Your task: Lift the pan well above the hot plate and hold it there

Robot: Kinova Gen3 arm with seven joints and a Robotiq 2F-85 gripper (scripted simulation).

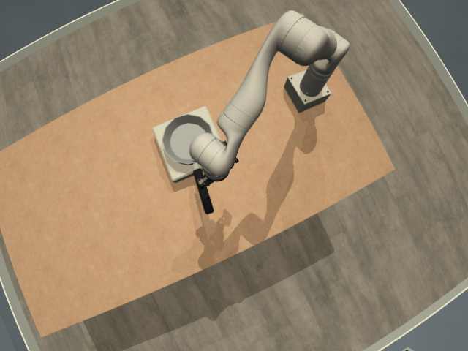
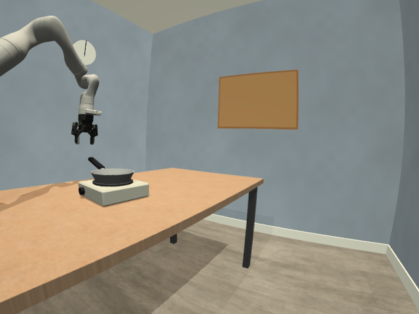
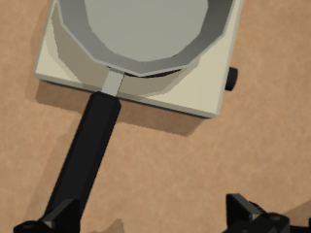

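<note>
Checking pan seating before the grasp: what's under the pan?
The pan sits on the hot plate, on a dark burner ring showing beneath its rim. Its handle overhangs the table. The contact surface itself is hidden. The open end effector hangs above.

– What is the pan (image 2: pixel 112 175) made of, as it looks?

– Grey metal, matt, smooth inside. Its handle (image 3: pixel 86 156) looks like black plastic, dull, with no shine.

– And the hot plate (image 2: pixel 116 193)?

– A cream casing, smooth and matt, with a small black knob (image 3: pixel 231 78) that looks plastic.

– The table (image 2: pixel 169 203)?

– A light brown top, matt, faintly mottled like fibreboard, with wood grain along its edge. The leg (image 2: pixel 249 226) is dark and plain.

– The arm (image 1: pixel 249 102)?

– Smooth off-white shell with a soft satin sheen. The gripper (image 2: pixel 84 133) looks like black matt plastic.

– The floor (image 2: pixel 304 280)?

– Grey-brown wood planks, matt, grain showing.
</note>
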